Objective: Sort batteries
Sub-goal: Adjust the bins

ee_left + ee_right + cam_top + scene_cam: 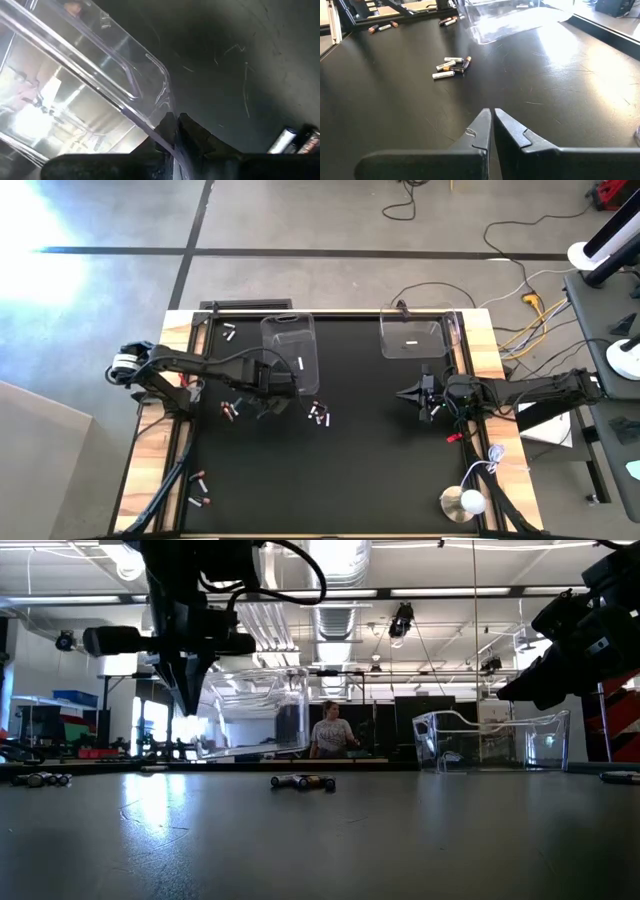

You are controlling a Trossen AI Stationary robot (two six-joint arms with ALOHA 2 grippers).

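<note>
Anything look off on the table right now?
Yes: the left pincer is shut on the rim of the left clear plastic bin, not a battery. Small cylindrical batteries lie loose on the mat.

Centre mat (370,450): open to passage except for the battery cluster.
Left bin (292,352): far-left zone is blocked.
Right bin (412,337): far-right zone is blocked.
Battery cluster (319,414): low obstacle lying mid-mat.

Two clear bins (290,345) are sitting out, one silvery battery (411,340) in the right bin, and a dozen-odd loose batteries (319,415).
</note>
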